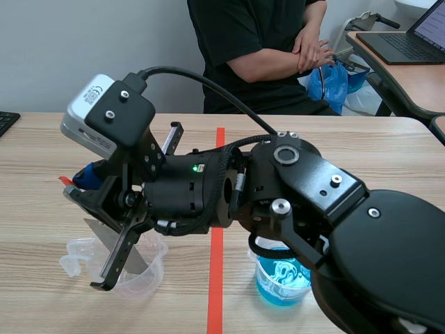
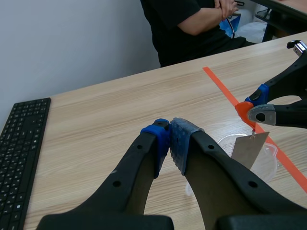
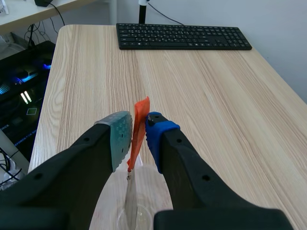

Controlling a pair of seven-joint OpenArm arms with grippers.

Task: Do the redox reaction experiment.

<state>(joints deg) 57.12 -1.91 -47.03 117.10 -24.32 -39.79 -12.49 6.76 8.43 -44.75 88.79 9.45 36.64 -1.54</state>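
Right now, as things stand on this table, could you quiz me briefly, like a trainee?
1. True or false: the left gripper holds the metal sheet.
2. The sheet hangs down at which thing? A keyboard; B clear cup; C laptop.
3. What colour is the liquid in the other cup?
Key: 1 false: the right gripper is shut on the sheet's orange tab, and the left is shut on nothing. 2 B. 3 blue.

The right arm (image 1: 313,188) hides part of the blue-liquid beaker (image 1: 281,284).
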